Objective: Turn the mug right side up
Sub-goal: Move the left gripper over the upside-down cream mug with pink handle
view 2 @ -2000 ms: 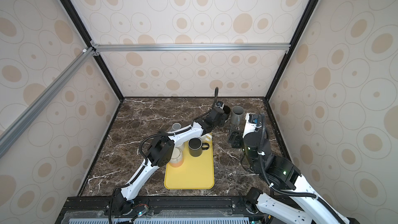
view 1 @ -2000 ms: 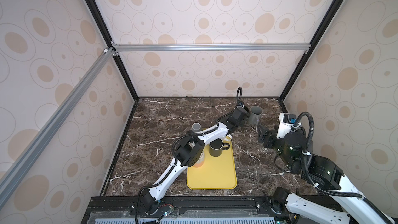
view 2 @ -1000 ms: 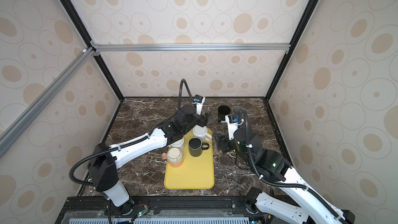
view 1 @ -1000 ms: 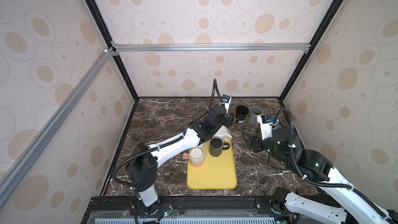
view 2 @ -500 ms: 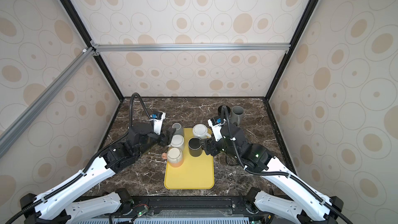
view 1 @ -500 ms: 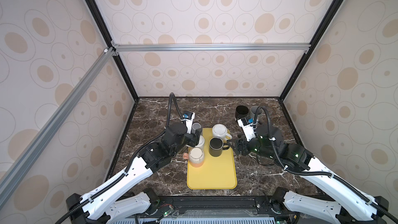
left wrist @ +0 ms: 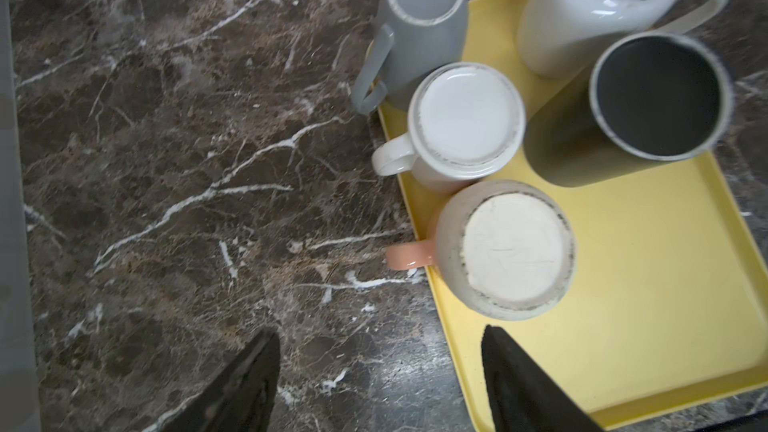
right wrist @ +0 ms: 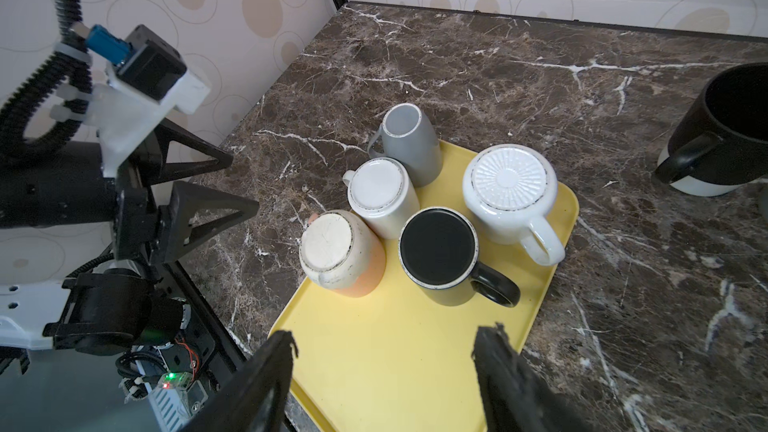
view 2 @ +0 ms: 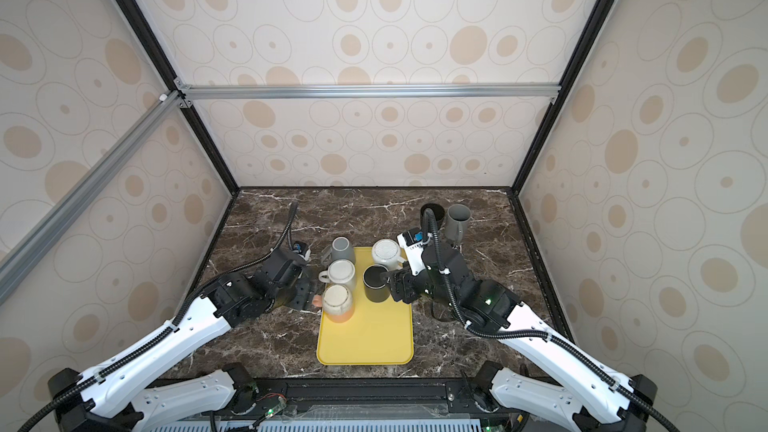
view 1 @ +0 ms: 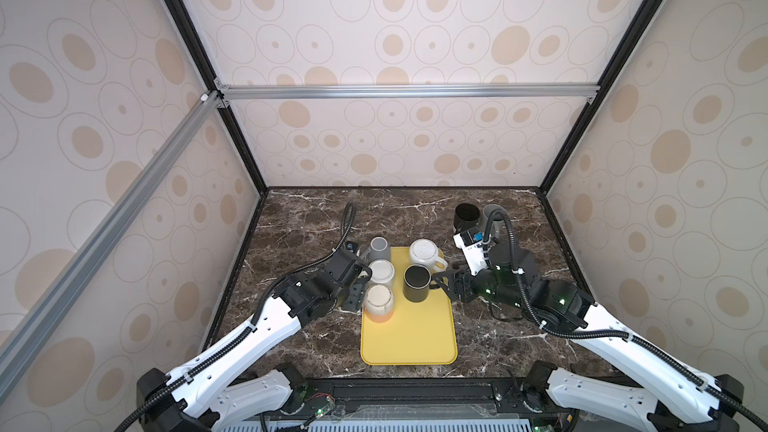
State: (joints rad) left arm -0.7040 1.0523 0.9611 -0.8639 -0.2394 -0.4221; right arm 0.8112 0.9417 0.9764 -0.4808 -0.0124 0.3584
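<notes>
Several mugs stand bottom up at the far end of the yellow tray [view 1: 409, 338]: a grey mug [view 1: 380, 248], a white mug [view 1: 381, 271], a cream and peach mug [view 1: 378, 301], a black mug [view 1: 417, 282] and a large white mug [view 1: 424, 253] with a ribbed base. My left gripper [view 1: 354, 299] is open and empty, just left of the cream mug [left wrist: 511, 249]; in the left wrist view the left gripper [left wrist: 380, 351] straddles the tray's edge. Right of the black mug's handle, my right gripper [view 1: 446, 284] is open and empty; in the right wrist view the right gripper [right wrist: 388, 340] hangs over bare tray.
A black mug [view 1: 466, 216] and a grey mug [view 2: 458, 222] stand upright at the back right of the marble table [view 1: 299, 234]. Enclosure walls close the table on three sides. The near half of the tray is bare.
The left arm has swung back from the far right to the tray's left side, and its jaws have widened. The right gripper has moved in toward the black mug on the tray.
</notes>
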